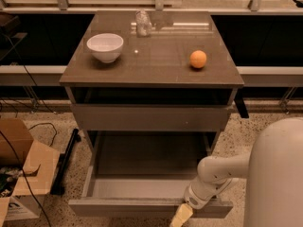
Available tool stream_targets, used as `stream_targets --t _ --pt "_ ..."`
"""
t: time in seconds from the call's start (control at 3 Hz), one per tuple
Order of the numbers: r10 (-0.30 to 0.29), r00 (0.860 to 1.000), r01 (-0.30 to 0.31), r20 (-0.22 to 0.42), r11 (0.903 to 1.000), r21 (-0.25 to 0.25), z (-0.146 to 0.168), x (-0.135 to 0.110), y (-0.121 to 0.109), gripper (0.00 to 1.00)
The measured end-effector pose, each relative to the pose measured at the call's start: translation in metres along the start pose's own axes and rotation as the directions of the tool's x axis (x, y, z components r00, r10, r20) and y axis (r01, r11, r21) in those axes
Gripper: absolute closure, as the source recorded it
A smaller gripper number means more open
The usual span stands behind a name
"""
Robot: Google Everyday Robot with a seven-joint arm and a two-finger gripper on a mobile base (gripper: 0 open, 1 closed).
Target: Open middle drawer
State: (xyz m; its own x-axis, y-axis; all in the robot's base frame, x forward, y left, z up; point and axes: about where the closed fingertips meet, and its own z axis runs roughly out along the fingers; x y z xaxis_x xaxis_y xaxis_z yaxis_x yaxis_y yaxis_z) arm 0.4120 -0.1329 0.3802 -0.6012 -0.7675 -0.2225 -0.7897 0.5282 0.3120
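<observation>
The middle drawer stands pulled far out of the grey-brown cabinet, towards the camera. Its pale grey inside shows and looks empty. Its flat front runs along the bottom of the camera view. My gripper is at the right part of that front, at its outer face and lower edge, with a yellowish tip showing below the front. The white arm reaches to it from the lower right. Above the open drawer a closed flat drawer front sits under the cabinet top.
On the cabinet top are a white bowl at the left, an orange ball at the right and a clear glass object at the back. A cardboard box and cables lie on the floor at the left. The robot's white body fills the lower right.
</observation>
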Motion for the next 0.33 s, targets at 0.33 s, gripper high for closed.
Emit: stream_targets --t 0.33 --pt "0.000 1.000 0.000 0.000 1.0000 0.000 -0.0030 -0.0007 0.0010 0.00"
